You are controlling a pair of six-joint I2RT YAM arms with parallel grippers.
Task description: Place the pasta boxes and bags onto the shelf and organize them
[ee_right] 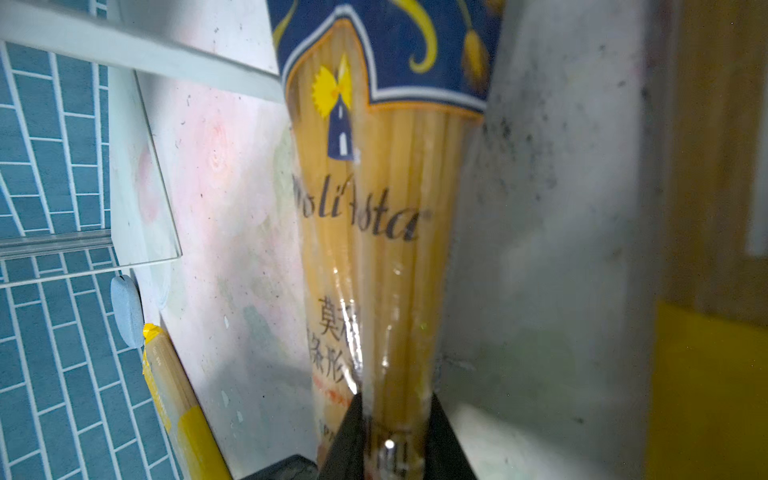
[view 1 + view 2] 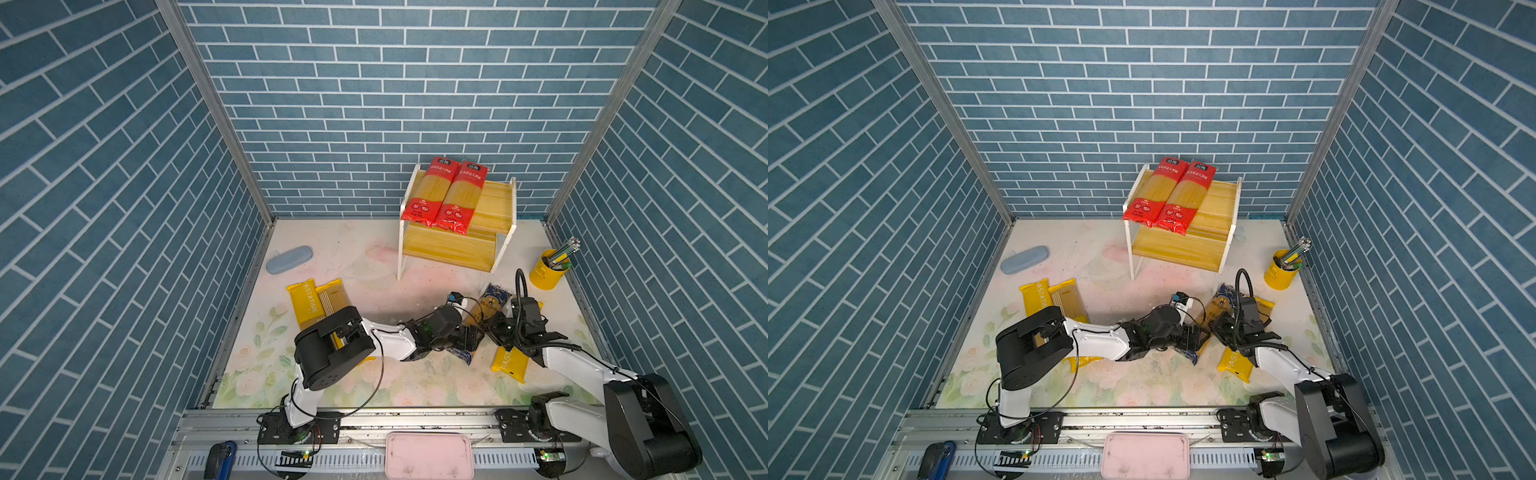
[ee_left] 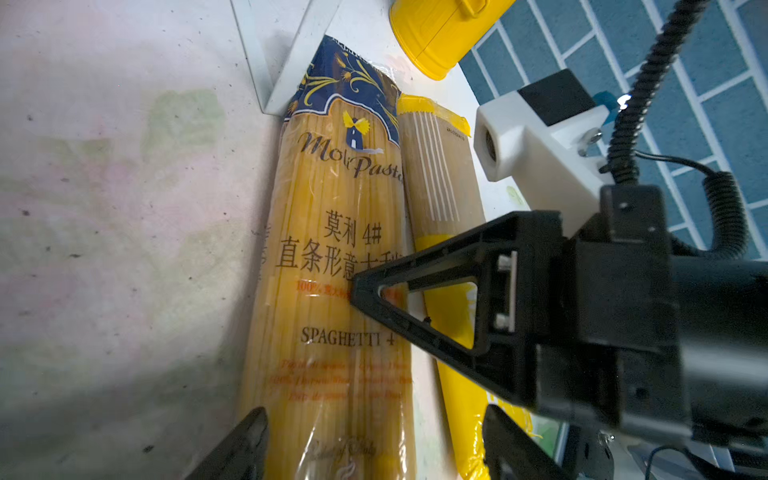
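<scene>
Right tool (image 1: 395,415) is clamped onto the long clear spaghetti packet with dark blue printed ends (image 1: 374,208). Its two black fingers (image 1: 349,440) squeeze the film from both sides about midway along the packet. Whether the packet is raised off the pale floral-printed surface (image 2: 374,291) cannot be told.

Across from it the left tool (image 3: 374,449) stands wide and holds nothing, with one finger on either side of the same packet, closer to the packet's near end. One of those fingers is just beside the film; the other is apart from it.

In both top views the two tools meet over this packet in the right half of the surface, between the near edge and the shelf. The packet slants from far-right to near-left. Just beside it lies a flat yellow packet with a tan striped panel (image 3: 440,187), partly beneath the right arm.

The small two-tier shelf of yellowish wooden boards on a thin white frame (image 2: 494,208) stands at the far edge, right of the middle. Two red spaghetti packets with clear middles (image 2: 430,193) lie side by side on the left part of its upper board, their near ends overhanging the board's front.

Near the left edge, a yellow "PASTATIME" packet (image 2: 305,305) and a yellow-tan striped packet (image 2: 332,299) lie side by side, their middles partly hidden under the left arm. A yellow metal can of pencils (image 2: 548,272) stands by the right edge. A grey-blue oblong case (image 2: 289,259) lies toward the far-left corner.
</scene>
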